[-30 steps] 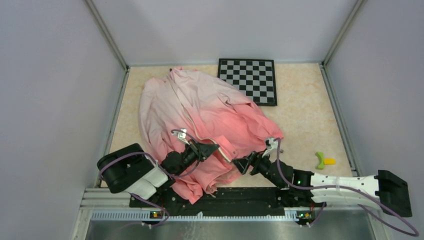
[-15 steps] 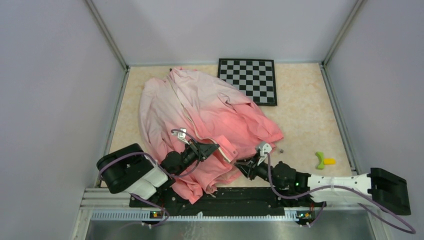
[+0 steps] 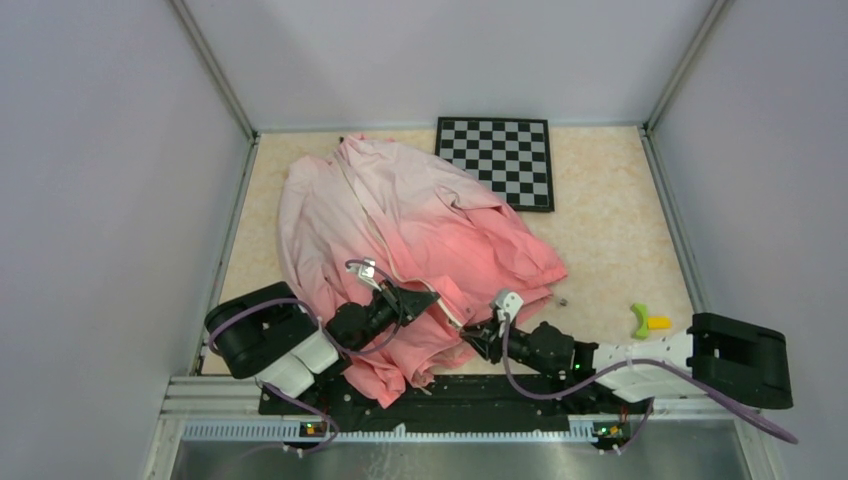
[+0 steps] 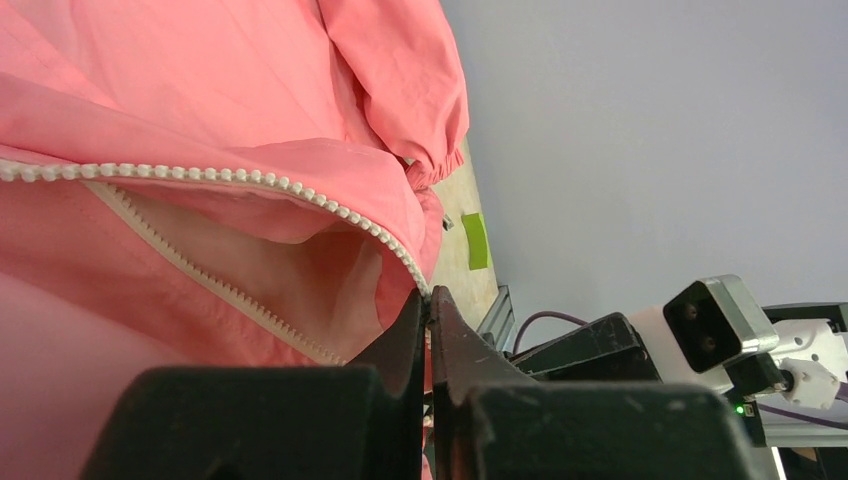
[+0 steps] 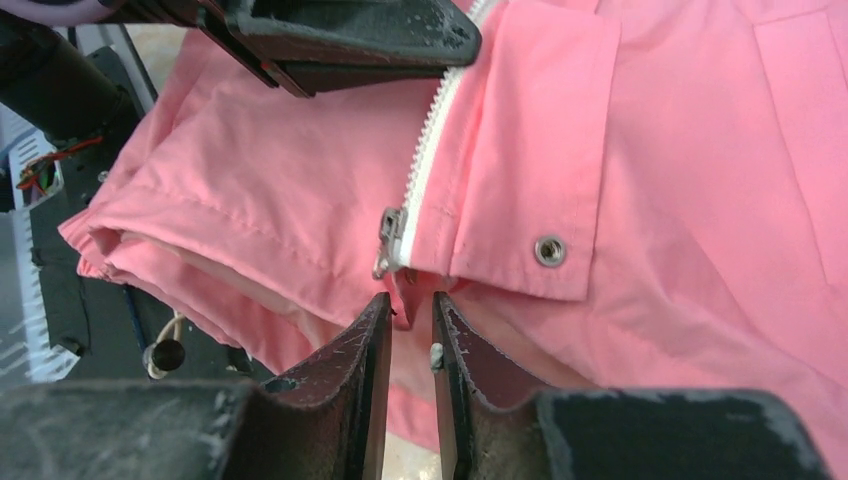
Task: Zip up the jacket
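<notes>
Pink jacket (image 3: 420, 225) lengthwise near-far: collar far, hem near.

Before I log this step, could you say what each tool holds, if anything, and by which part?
The left tool pinches the jacket at a zipper edge's bottom end; the right tool holds nothing, slightly open at the pink tab below the slider.

Bright, even, diffuse light from above. Top view sharp, with faint soft shadows under jacket (image 3: 420, 230) folds on desk (image 3: 610, 230). Wrist views: left tool (image 4: 430, 300) and right tool (image 5: 410, 305) near-black, slightly soft up close; fabric beyond crisp.
</notes>
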